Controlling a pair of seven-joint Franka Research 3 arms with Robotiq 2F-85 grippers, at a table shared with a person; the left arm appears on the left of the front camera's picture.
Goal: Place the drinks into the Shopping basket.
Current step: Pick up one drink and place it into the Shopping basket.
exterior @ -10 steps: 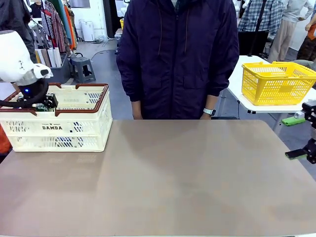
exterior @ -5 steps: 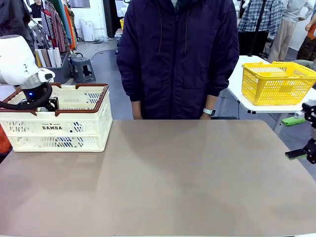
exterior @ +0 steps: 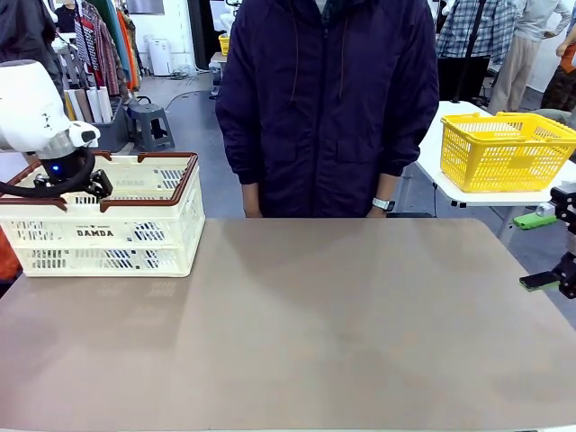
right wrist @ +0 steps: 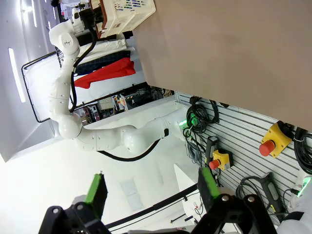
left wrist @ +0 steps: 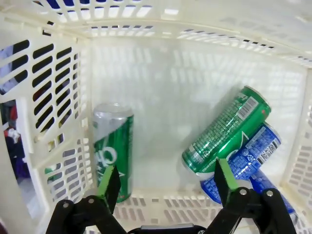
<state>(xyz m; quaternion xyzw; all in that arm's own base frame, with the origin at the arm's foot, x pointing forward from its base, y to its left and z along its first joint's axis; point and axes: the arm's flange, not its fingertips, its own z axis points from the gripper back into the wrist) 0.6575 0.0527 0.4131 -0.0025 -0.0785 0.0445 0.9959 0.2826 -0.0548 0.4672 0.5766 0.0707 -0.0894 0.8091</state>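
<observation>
In the left wrist view my left gripper (left wrist: 166,180) hangs open inside the Shopping basket (left wrist: 58,97), empty, just above its floor. Four drinks lie on that floor. One green can (left wrist: 113,148) lies along the left wall. A second green can (left wrist: 226,131) rests tilted on a blue and white can (left wrist: 246,158) at the right. From the front, the cream basket (exterior: 99,225) with its brown-red rim stands at the table's far left, and my left wrist (exterior: 65,173) dips into it. My right gripper (exterior: 543,281) waits open and empty beyond the table's right edge, and the right wrist view also shows that gripper (right wrist: 152,189) open.
A person in a dark jacket (exterior: 328,108) stands at the far side of the table, hands down. A yellow mesh basket (exterior: 504,148) sits on another table at the back right. The brown tabletop (exterior: 342,324) stretches bare between the basket and my right gripper.
My left gripper has opened inside the basket and let go of a green can. Its wrist has shifted slightly. The right arm has not moved.
</observation>
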